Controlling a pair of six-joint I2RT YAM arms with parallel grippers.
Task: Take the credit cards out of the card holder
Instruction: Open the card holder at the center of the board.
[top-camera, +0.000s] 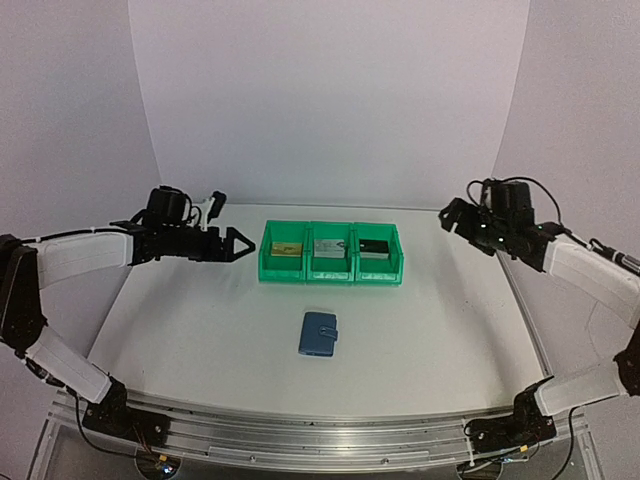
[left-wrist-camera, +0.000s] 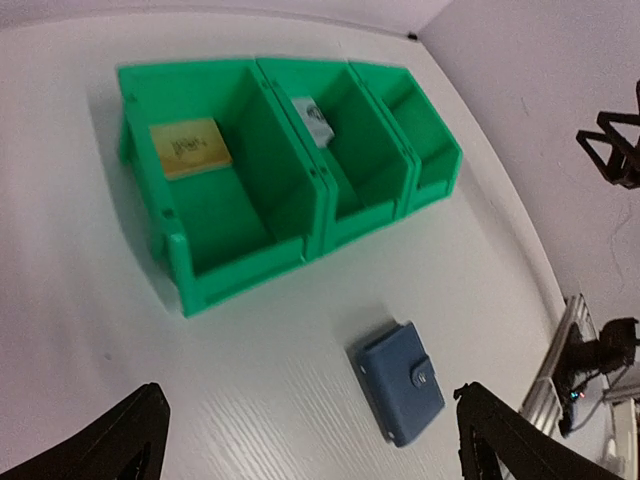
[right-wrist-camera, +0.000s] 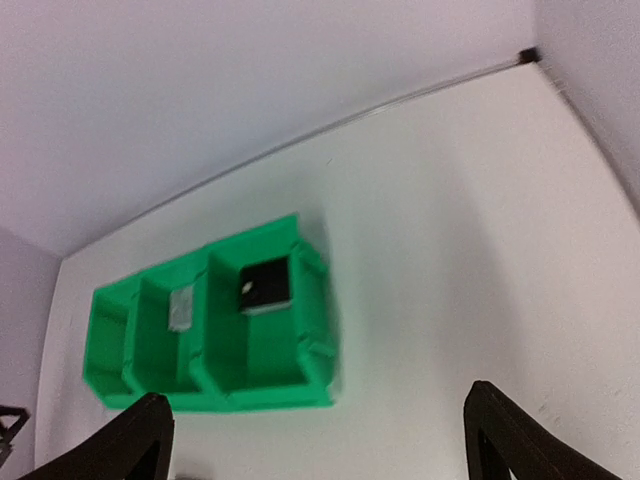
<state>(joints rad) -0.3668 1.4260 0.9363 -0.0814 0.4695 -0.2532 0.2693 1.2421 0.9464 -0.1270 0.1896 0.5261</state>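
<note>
On the bench (top-camera: 180, 330), near its middle, the holder (top-camera: 319, 333): lying flat, shut, tab snapped across the front, well apart from both tools. Behind it, near, a row of three green bins (top-camera: 330, 277), touching side to side. In the left bin, the gold card (top-camera: 285, 249); in the middle, the silver card (top-camera: 328, 247); in the right, the black card (top-camera: 375, 246). Beside the row's left end, the left tool (top-camera: 245, 244), raised, spread open, gripping nothing. Off to the row's right, the right tool (top-camera: 447, 217), raised, likewise spread open and empty.
</note>
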